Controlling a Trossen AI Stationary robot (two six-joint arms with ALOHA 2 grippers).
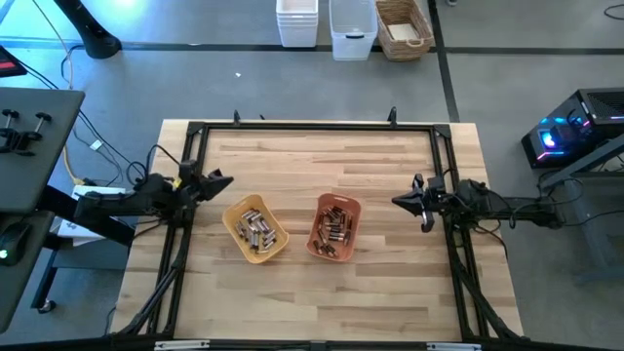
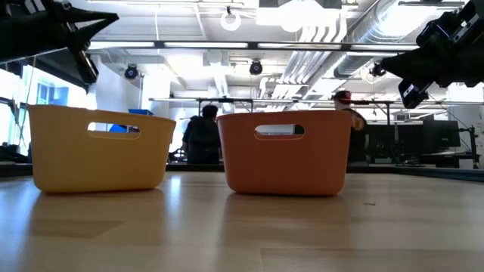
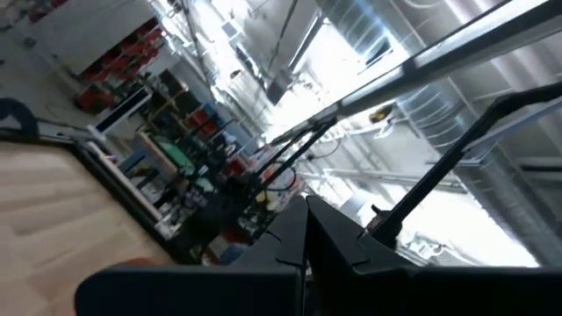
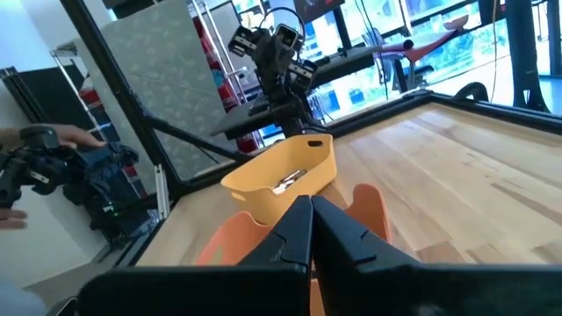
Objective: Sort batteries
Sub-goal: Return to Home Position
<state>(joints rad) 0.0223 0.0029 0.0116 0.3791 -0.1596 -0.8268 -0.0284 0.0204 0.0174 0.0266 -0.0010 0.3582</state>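
Two small trays stand side by side near the table's middle. The yellow tray (image 1: 255,231) on the left holds several silvery batteries (image 1: 255,228). The orange tray (image 1: 334,228) on the right holds several dark, coppery batteries (image 1: 334,226). My left gripper (image 1: 222,181) is shut and empty, raised over the table's left edge, up-left of the yellow tray. My right gripper (image 1: 398,201) is shut and empty at the table's right side, pointing level toward the orange tray (image 4: 364,211), with the yellow tray (image 4: 285,180) beyond it.
A black metal frame (image 1: 312,127) runs around the wooden table top. Bare wood lies in front of and behind the trays. White bins and a woven basket (image 1: 404,29) stand on the floor beyond the far edge. People show in the room behind.
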